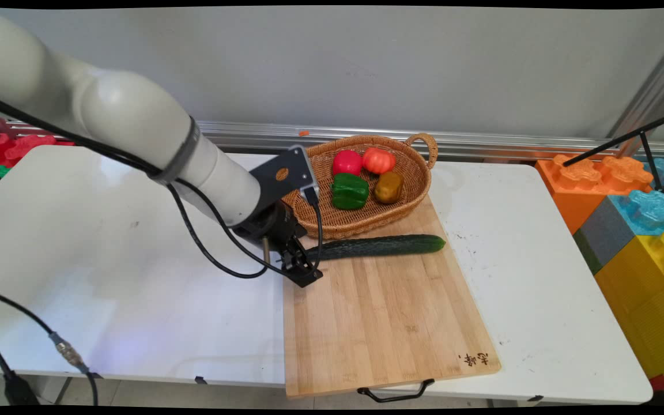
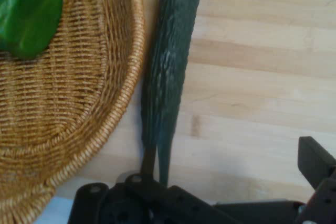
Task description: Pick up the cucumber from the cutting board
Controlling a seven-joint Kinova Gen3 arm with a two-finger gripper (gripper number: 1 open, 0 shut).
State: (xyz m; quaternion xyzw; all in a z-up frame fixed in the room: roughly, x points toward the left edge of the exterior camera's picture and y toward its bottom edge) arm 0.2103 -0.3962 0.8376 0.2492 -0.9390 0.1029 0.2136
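One cutting board [image 1: 384,323] tops white table [image 1: 107,276].

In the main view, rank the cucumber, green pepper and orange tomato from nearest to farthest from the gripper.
1. Cucumber: on the cutting board, its stem end at the gripper.
2. Green pepper: in the basket's near part.
3. Orange tomato: at the basket's far side.

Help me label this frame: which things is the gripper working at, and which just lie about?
At the gripper: cucumber, cutting board.

Lying about: basket, green pepper, red vegetable, orange vegetable, brown vegetable, toy blocks.
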